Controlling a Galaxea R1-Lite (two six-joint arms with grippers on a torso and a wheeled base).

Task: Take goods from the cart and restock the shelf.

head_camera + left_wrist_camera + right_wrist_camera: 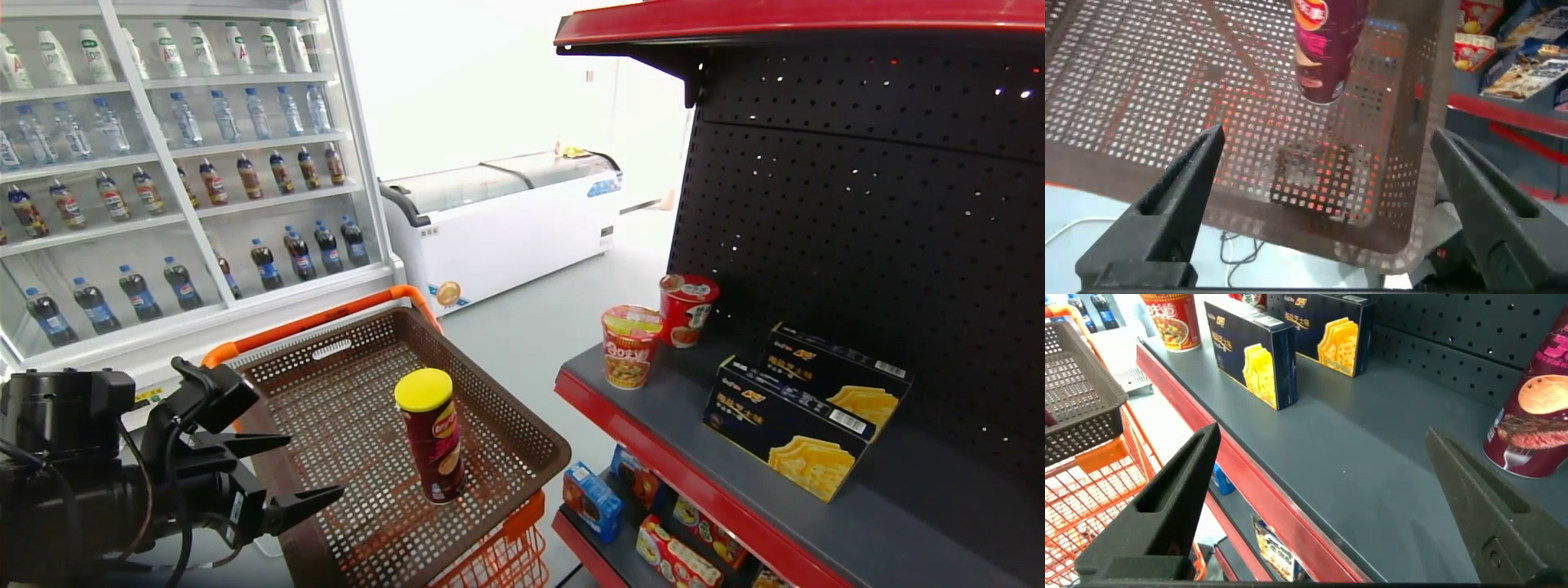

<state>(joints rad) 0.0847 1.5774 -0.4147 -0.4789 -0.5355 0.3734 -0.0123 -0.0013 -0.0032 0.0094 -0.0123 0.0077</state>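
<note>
A dark red chips can (431, 433) with a yellow lid stands upright in the brown perforated basket (506, 408) on top of the orange cart. My left gripper (314, 469) is open at the basket's near edge, short of the can and holding nothing. In the left wrist view the open left gripper (1327, 139) frames the basket (1167, 90), with the can (1323, 41) beyond its tips. My right gripper (1323, 441) is open and holds nothing above the grey shelf board (1372, 474), close to another red can (1535, 416) standing there.
On the shelf (816, 506) stand two cup noodles (630, 347) and dark blue boxes (784, 425); bare board lies in front of the boxes. Snack packs (592, 498) fill the lower shelf. A drinks fridge (163, 163) and a chest freezer (506, 220) stand behind the cart.
</note>
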